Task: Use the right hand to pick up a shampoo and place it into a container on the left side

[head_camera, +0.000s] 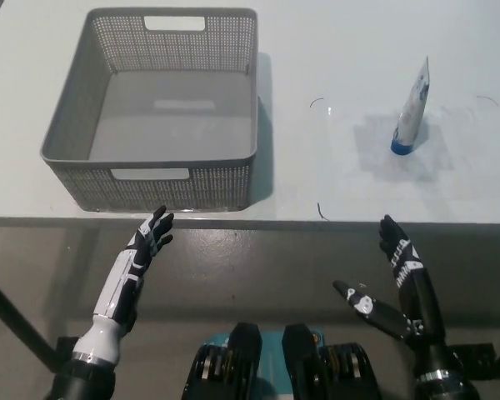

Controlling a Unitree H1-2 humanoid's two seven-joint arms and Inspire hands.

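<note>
A white shampoo tube with a blue cap [409, 111] stands cap-down on the white table [333, 167], at the far right. The grey mesh container [150, 179] sits on the table's left side and holds nothing. My black right hand [396, 287] is open below the table's front edge, well short of the tube and slightly left of it. My white left hand [142, 254] rests open below the front edge, under the container's near wall.
The table's front edge [250, 222] runs across the picture just above both hands. Small dark marks [319, 210] show on the tabletop between the container and the tube. Dark floor lies below the table.
</note>
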